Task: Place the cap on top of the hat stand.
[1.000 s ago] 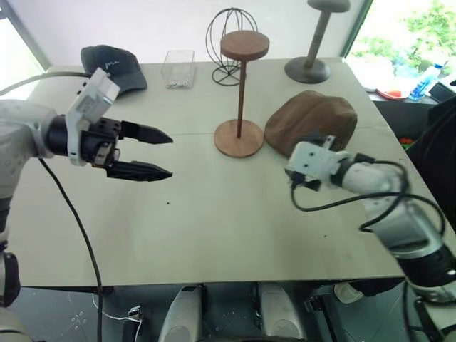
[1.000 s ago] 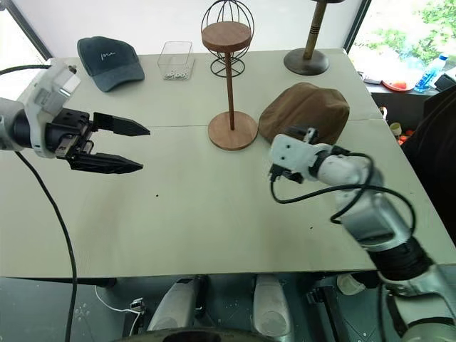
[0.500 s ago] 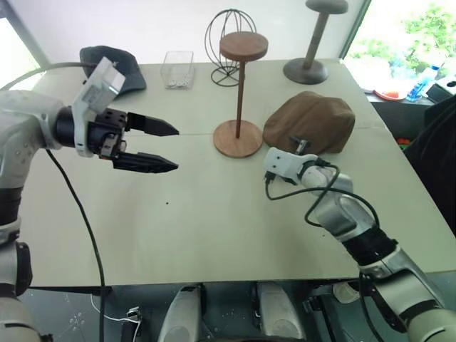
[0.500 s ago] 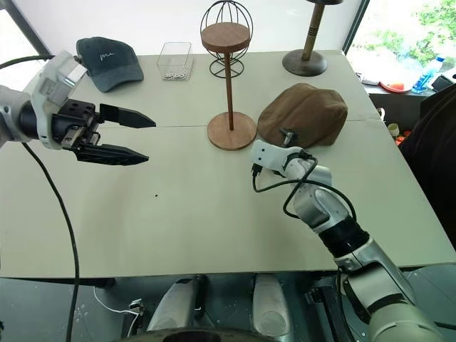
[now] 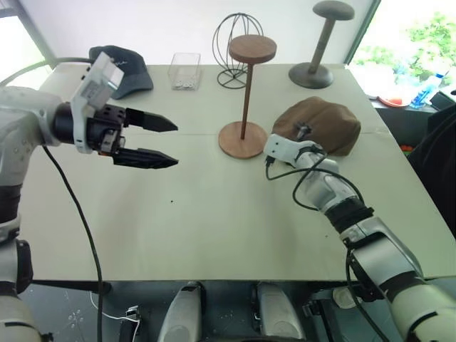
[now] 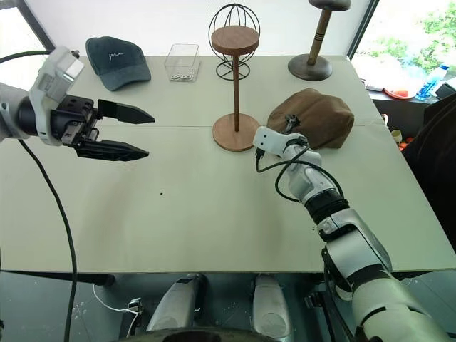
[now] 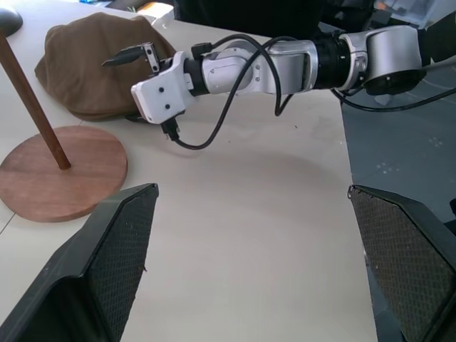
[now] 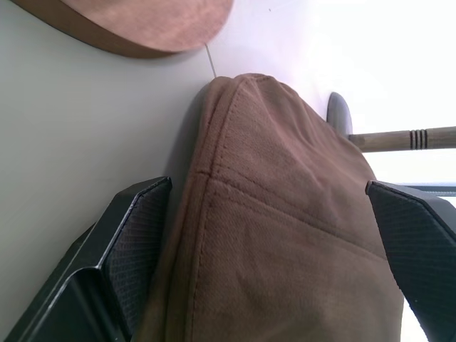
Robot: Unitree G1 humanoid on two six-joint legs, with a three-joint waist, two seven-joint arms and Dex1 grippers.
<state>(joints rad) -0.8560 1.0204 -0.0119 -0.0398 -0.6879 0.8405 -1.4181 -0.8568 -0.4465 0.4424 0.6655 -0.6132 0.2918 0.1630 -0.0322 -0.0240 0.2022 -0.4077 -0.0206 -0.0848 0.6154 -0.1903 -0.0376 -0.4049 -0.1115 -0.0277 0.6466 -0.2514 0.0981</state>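
Item: soft brown fabric flat cap [image 5: 317,126], lumpy, lay flat on the pale grey-green table [image 5: 214,214], just beside the round base of the reddish-brown wooden hat stand [image 5: 245,96], on the robot's right of it; not yet lifted. The stand stood upright with its small disc top bare, evidently awaiting the cap. Right gripper [image 8: 271,249]: fingers spread wide, one low by the tabletop at the cap's near edge, the other over its crown, the cap's seam lying between them, a placement that suggested a straddle ahead of closing; no pinch was made. Left gripper [image 5: 157,142]: fingers also spread, empty, hovering above the table well apart from the cap, probably kept clear of the stand. Also present at the far edge: dark navy baseball cap [image 6: 117,60], clear plastic box [image 5: 184,70], black wire globe stand [image 5: 237,48], grey thick-stemmed stand [image 5: 320,46].
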